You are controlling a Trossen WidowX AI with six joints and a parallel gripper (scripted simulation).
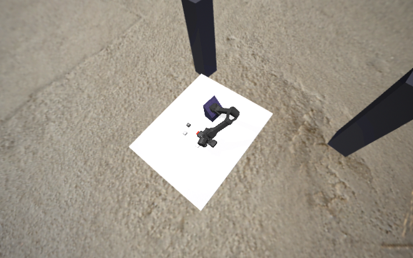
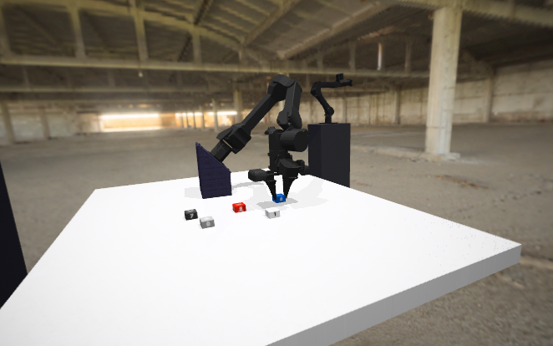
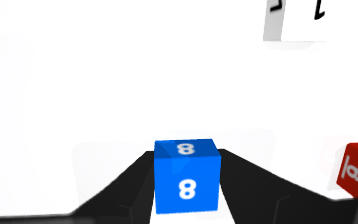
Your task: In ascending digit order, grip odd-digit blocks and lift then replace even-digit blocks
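My gripper is shut on the blue block, which shows an 8. The blue block is held slightly above the table. A white block showing a 1 stands near it. A red block stands to the side; its digit reads as a 6 with a bar. A grey block shows a 0, and a black block shows a 7. The arm hides the blue block in the top view.
The blocks stand on the white table. The arm rises from a dark purple wedge-shaped base behind them. Dark pillars stand outside the table edges, one bearing another small arm.
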